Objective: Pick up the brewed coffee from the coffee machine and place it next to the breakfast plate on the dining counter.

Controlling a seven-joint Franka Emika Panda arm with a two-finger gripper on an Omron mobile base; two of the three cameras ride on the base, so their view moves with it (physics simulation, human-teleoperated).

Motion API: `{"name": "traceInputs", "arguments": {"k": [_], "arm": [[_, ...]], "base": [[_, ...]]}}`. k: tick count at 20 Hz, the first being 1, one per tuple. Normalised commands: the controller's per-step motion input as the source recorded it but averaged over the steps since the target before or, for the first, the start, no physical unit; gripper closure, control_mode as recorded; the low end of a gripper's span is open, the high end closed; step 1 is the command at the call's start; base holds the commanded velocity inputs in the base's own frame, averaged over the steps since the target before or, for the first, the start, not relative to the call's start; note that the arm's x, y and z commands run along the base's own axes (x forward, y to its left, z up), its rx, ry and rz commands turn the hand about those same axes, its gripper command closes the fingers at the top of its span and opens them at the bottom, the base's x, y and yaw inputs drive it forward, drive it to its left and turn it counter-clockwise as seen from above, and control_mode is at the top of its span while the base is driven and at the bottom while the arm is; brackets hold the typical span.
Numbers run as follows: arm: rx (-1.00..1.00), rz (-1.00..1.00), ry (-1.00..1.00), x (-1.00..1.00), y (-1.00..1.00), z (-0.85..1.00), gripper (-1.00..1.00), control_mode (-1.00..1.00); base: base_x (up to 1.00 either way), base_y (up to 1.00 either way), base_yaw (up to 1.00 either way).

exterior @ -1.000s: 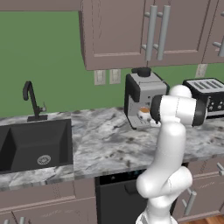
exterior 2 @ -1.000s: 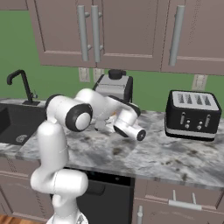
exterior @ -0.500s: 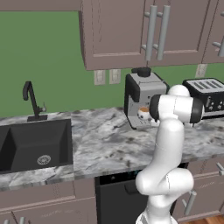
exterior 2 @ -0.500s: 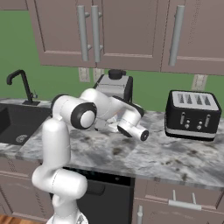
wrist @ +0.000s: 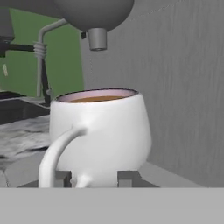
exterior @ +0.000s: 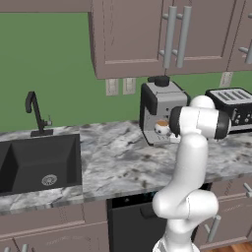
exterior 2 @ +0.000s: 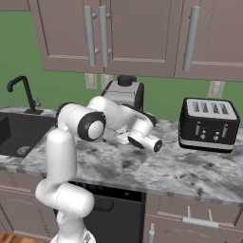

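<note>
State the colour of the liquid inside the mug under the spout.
Brown, inside the white mug; the hand view shows it best.

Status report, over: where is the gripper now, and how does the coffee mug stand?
Gripper open, fingertips at the mug's base, no grip yet. Small round white mug of brown coffee upright under the spout of the boxy silver and black espresso machine. Nothing between gripper and mug.

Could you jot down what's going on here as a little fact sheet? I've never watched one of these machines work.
setting: kitchen counter of marbled stone
drink: white mug of brown coffee, sitting under the spout
machine: silver and black coffee machine
claw: claw open, one fingertip on either side of the mug's base, close up to it
mug handle: points toward the claw
neighbours: black toaster to one side, black sink to the other
stage: mug not yet lifted
</note>
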Motion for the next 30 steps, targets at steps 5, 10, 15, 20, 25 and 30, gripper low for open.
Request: {"name": "traceInputs", "arguments": {"k": [5,10,15,20,25,30], "arm": [[0.0,0.02,-0.08,-0.28,0.0,0.14,1.0,-1.0],[0.0,0.0,-0.09,-0.49,0.0,0.07,1.0,-1.0],[0.0,0.0,-0.03,-0.56,-0.04,0.11,1.0,-1.0],[-0.03,0.0,-0.01,-0.66,-0.2,0.16,1.0,-1.0],[-0.06,0.0,0.0,-0.89,-0.26,0.13,1.0,-1.0],[-0.08,0.01,0.0,-1.0,-0.21,0.24,1.0,-1.0]], "base": [[0.0,0.0,0.0],[0.0,0.0,0.0],[0.0,0.0,0.0],[0.0,0.0,0.0],[0.0,0.0,0.0],[0.0,0.0,0.0]]}}
